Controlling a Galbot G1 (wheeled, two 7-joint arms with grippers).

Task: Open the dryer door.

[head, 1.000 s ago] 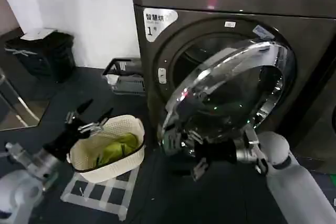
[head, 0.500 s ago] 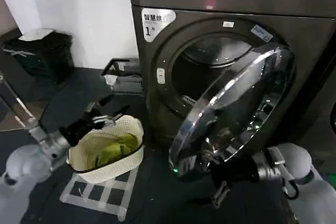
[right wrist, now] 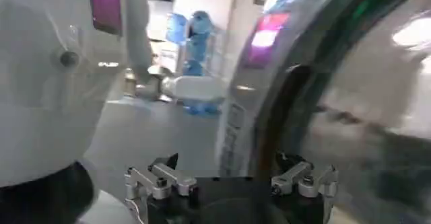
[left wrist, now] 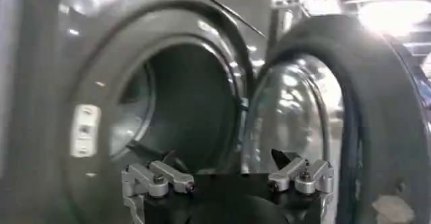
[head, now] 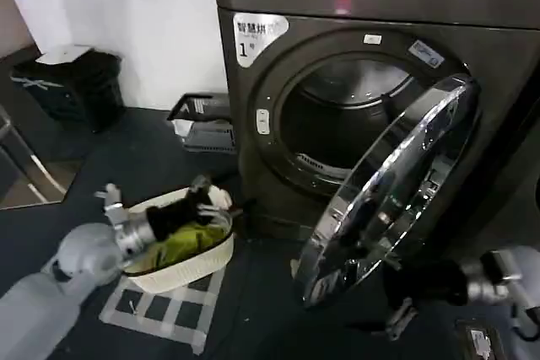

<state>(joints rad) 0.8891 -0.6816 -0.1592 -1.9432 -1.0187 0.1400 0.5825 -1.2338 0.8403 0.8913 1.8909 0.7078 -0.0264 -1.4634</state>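
Wider-swung round chrome-rimmed dryer door (head: 392, 196), glossy glass porthole.

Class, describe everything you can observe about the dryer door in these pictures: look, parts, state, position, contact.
The dryer door is a large round disc with a wide, shiny chrome-looking rim around dark tinted glass. It stands swung well open, tilted, hinged on the dryer's right side, leaving the dark drum opening uncovered. The right tool sits below its lower edge; contact cannot be judged. The left tool is over the white basket, apart from the door.
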